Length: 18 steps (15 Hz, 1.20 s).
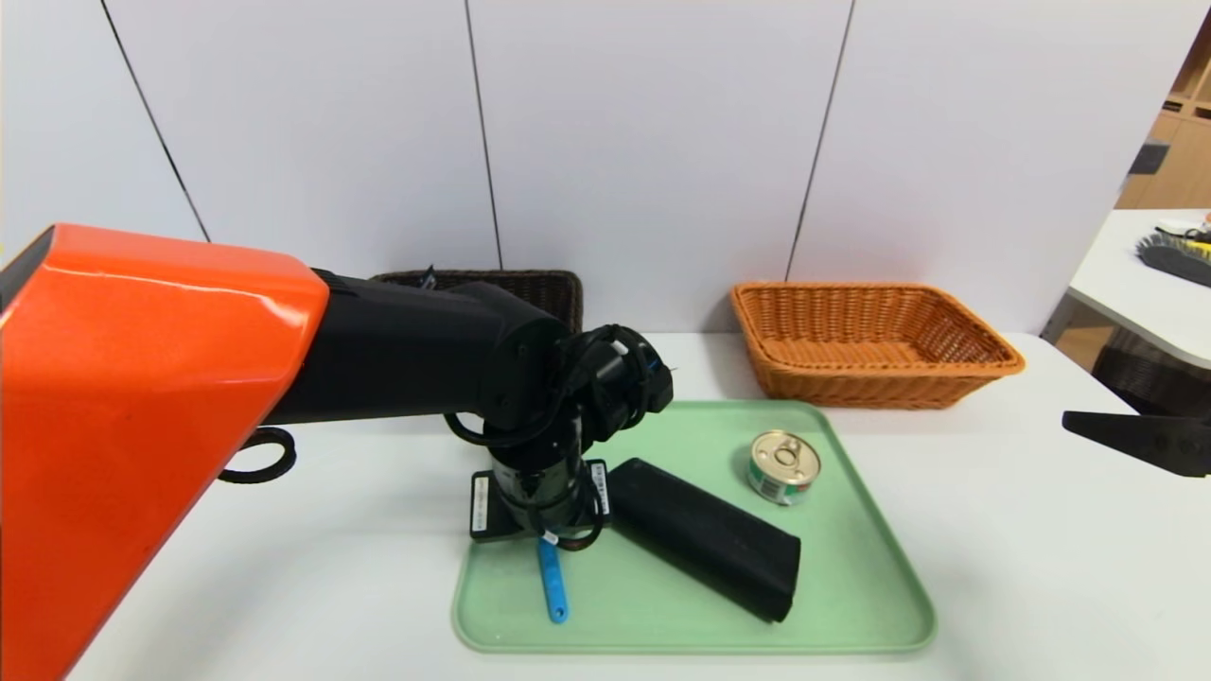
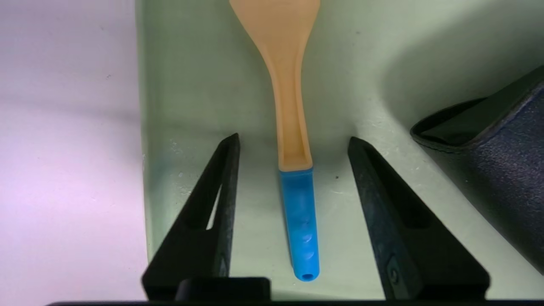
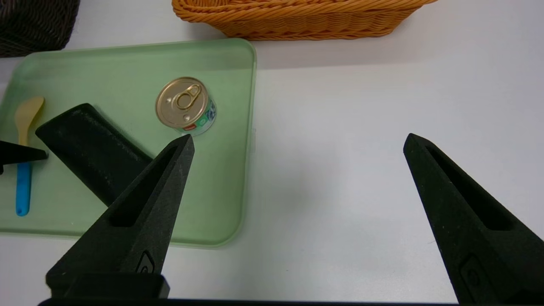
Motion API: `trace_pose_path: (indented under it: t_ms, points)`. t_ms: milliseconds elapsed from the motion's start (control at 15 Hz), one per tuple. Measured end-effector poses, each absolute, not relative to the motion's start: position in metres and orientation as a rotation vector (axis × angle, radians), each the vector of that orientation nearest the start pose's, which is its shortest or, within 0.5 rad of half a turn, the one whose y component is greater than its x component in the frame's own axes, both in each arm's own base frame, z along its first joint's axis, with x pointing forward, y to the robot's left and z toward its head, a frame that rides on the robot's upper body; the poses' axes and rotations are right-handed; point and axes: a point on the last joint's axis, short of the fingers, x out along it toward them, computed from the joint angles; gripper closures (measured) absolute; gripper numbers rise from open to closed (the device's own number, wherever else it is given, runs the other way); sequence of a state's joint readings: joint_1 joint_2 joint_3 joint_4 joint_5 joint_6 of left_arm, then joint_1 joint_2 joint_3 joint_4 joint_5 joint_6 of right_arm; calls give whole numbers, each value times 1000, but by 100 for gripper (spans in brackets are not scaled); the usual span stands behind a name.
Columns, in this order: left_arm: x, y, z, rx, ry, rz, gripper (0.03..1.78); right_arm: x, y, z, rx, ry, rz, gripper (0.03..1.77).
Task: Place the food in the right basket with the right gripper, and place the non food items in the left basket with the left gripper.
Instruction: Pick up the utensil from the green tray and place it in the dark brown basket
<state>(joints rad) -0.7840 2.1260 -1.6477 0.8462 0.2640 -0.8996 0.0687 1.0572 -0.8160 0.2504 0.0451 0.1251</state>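
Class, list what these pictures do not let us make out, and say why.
- Inside of the dark basket: head view, behind the left arm; right wrist view, cut off by the edge.
- Spoon's bowl end: left wrist view, cut off by the edge.
- Writing on the tin's label: head view, too small.

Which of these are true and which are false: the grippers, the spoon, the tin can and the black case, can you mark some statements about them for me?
1. The left gripper has its fingers on either side of the spoon, touching neither side. True.
2. The tin can is in the orange basket. False: it is on the green tray.
3. The spoon's handle end is blue. True.
4. The right gripper is closed on the black case. False: it is open and empty, off to the tray's right.
5. The black case lies on the tray between spoon and can. True.
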Motion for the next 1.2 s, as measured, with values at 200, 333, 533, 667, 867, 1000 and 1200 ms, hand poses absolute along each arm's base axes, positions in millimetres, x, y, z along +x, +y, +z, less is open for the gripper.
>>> trace_pose_path:
  t_ms: [200, 333, 533, 667, 867, 1000, 1200]
  points:
    - [269, -259, 142, -118, 1209, 107, 165, 130, 10, 245, 117, 497, 79, 10]
    - [269, -259, 142, -118, 1209, 109, 165, 130, 9, 244, 121, 499, 77, 10]
    - [269, -259, 142, -118, 1207, 109, 165, 130, 6, 244, 133, 499, 78, 10]
    - [268, -258, 144, -118, 1205, 108, 165, 130, 5, 244, 134, 496, 74, 10]
    - [262, -260, 156, -125, 1189, 81, 165, 130, 5, 245, 135, 494, 71, 10]
    - [252, -263, 168, -122, 1174, 45, 165, 129, 5, 244, 135, 498, 71, 10]
    - [230, -267, 192, -119, 1143, -30, 165, 129, 5, 243, 135, 499, 69, 10]
